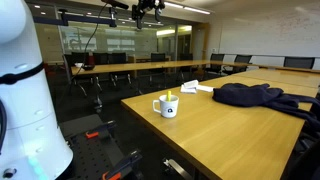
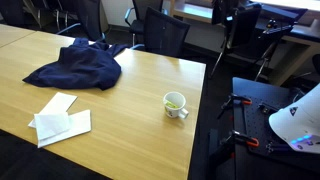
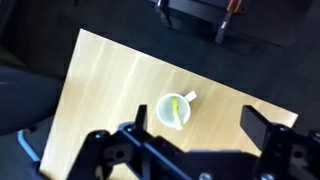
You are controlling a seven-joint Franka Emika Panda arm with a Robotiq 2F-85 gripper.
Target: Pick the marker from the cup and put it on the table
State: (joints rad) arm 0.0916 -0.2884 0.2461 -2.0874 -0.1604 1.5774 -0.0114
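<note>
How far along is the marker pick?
Done: nothing yet. The yellow marker sits inside the white mug, not on the table. In hand: the gripper hangs well above the mug, jaws wide open and empty. Left: descend, grasp the marker, lift it out, lay it on the table.

**A:** Where do the outside cameras stand?

**B:** In an exterior view the lens sits low beside the robot base (image 1: 25, 90), looking along the table (image 1: 230, 135) toward glass walls. In an exterior view it is higher, looking down across the tabletop toward dark chairs (image 2: 160, 30).

**A:** And the wrist?

**B:** High overhead, facing straight down past the gripper (image 3: 195, 140). All three share the cup (image 3: 175, 110) and the table edge beside it.
</note>
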